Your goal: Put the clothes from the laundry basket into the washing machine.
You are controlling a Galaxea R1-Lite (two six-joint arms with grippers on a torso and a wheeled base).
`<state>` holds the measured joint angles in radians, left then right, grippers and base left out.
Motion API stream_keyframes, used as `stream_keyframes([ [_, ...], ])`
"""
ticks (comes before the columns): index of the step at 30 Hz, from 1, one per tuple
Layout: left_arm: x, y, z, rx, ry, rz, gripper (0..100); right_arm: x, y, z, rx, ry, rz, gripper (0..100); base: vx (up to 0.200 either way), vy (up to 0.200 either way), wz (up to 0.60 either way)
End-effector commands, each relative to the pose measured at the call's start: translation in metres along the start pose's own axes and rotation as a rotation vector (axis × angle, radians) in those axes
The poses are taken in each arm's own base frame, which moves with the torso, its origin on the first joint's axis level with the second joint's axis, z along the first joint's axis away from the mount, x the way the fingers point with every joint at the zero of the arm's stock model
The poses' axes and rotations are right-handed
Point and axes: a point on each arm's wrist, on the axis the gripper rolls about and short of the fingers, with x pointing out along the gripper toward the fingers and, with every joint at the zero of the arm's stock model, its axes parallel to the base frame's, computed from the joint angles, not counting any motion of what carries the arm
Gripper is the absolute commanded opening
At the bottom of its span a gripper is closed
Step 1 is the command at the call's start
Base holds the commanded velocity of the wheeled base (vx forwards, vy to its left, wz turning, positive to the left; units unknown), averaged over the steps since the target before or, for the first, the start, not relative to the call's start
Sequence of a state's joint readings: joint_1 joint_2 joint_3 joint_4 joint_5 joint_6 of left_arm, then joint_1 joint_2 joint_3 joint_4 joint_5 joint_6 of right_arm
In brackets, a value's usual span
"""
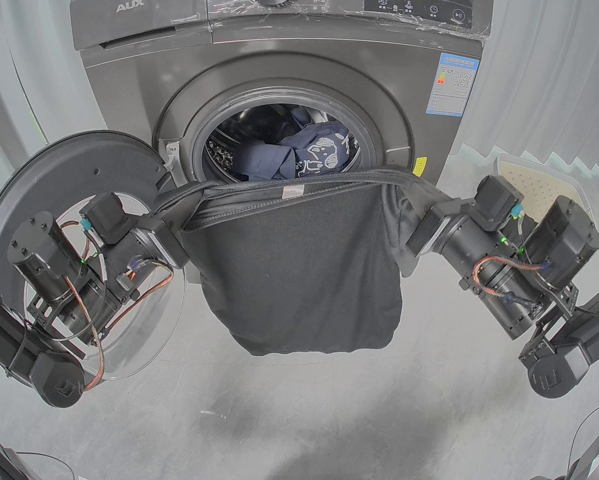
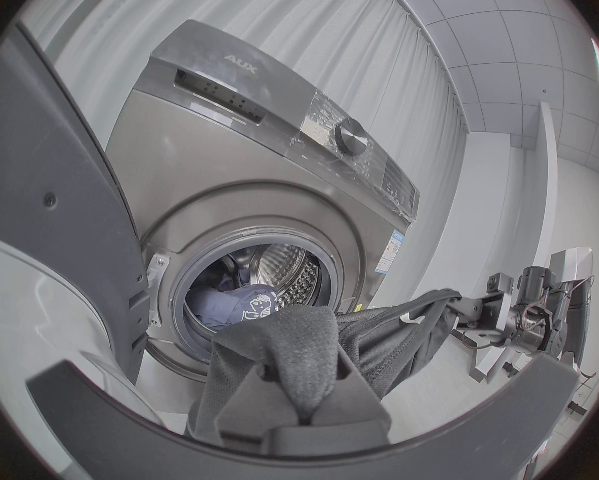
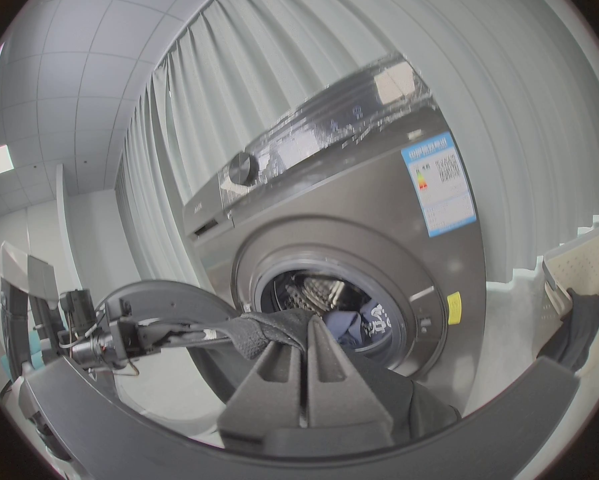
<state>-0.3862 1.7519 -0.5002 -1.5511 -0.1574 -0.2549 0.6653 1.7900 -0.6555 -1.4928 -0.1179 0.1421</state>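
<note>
A black garment [image 1: 299, 268] hangs stretched between both grippers, just in front of the washing machine's [image 1: 279, 55] open drum mouth. My left gripper [image 1: 169, 208] is shut on its left upper corner, the cloth bunched over the fingers [image 2: 299, 361]. My right gripper [image 1: 419, 201] is shut on the right upper corner, with its fingers [image 3: 306, 368] pressed together on the cloth. Dark blue clothes [image 1: 299, 151] lie inside the drum. The cream laundry basket [image 1: 546, 185] stands on the floor at the right, and a dark item [image 3: 576, 328] hangs over its rim.
The round door [image 1: 66, 188] is swung open to the left, right behind my left arm. Grey floor lies below the hanging garment. A white curtain runs behind the machine.
</note>
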Motion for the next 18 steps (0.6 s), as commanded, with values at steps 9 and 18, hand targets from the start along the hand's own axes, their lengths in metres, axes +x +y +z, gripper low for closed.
stream_keyframes([
  [9, -0.009, -0.008, 0.026, 0.015, -0.082, -0.021, 0, -0.001, 0.003, 0.025, 0.011, -0.086, 0.005, 0, 0.0, 0.0, 0.0],
  [18, -0.008, -0.011, 0.033, 0.021, -0.109, -0.033, 0, 0.0, 0.005, 0.036, 0.014, -0.124, 0.01, 0, 0.0, 0.0, 0.0],
])
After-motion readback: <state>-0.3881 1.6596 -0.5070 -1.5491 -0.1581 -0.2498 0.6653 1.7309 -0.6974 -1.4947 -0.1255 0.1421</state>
